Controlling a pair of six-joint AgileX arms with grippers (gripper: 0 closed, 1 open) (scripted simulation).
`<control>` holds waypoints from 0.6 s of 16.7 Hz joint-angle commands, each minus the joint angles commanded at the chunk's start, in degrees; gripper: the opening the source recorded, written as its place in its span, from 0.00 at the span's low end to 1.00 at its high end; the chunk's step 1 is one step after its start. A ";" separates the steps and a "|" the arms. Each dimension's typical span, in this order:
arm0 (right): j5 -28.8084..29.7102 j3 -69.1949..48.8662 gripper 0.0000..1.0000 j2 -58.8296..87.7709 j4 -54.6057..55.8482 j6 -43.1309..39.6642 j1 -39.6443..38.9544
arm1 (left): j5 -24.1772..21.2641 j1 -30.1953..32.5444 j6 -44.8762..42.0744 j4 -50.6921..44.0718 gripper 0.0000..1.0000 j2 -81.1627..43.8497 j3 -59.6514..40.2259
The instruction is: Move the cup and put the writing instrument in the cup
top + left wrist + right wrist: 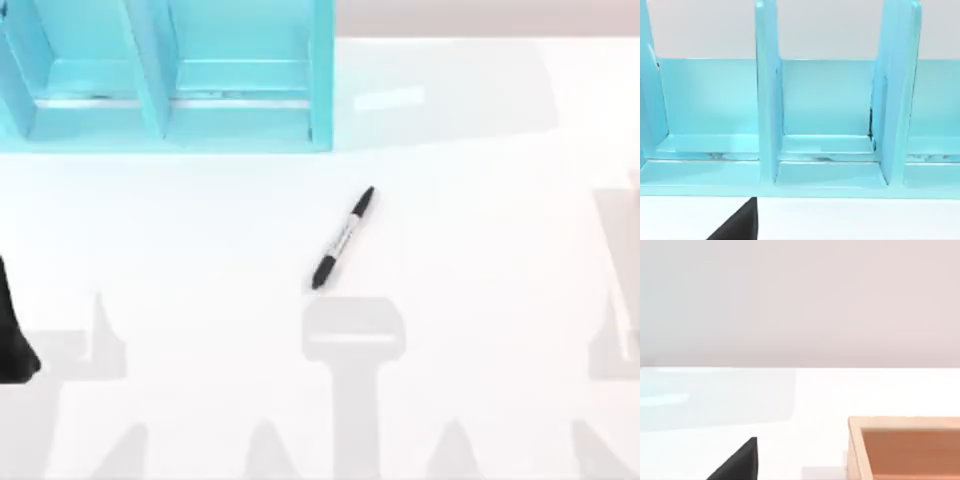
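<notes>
Left arm (15, 330) parked at table's left edge; finger state not discernible. Teal divided rack (165, 75) stood far left. Marker (343, 238) lay diagonal mid-table, alone. Wooden box (905, 447) near right wrist.

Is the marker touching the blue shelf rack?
Apart. The top view shows bare white table between the marker and the blue shelf rack.
</notes>
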State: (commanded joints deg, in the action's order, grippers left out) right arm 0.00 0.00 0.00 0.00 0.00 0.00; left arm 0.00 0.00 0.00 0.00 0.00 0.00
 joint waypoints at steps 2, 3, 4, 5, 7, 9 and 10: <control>0.00 0.00 1.00 0.00 0.00 0.00 0.00 | 0.00 0.00 0.00 0.00 1.00 0.00 0.00; -0.01 -0.57 1.00 0.58 -0.57 -0.23 0.23 | 0.00 0.00 0.00 0.00 1.00 0.00 0.00; -0.01 -1.75 1.00 1.76 -1.72 -0.70 0.69 | 0.00 0.00 0.00 0.00 1.00 0.00 0.00; -0.01 -3.54 1.00 3.56 -3.39 -1.39 1.39 | 0.00 0.00 0.00 0.00 1.00 0.00 0.00; 0.00 -8.82 1.00 9.00 -8.08 -3.32 3.38 | 0.00 0.00 0.00 0.00 1.00 0.00 0.00; 0.02 -15.96 1.00 16.84 -14.10 -5.74 5.91 | 0.00 0.00 0.00 0.00 1.00 0.00 0.00; 0.03 -20.11 1.00 21.56 -17.47 -7.04 7.27 | 0.00 0.00 0.00 0.00 1.00 0.00 0.00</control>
State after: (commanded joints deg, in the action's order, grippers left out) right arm 0.03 -20.11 21.56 -17.47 -7.04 7.27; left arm 0.00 0.00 0.00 0.00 0.00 0.00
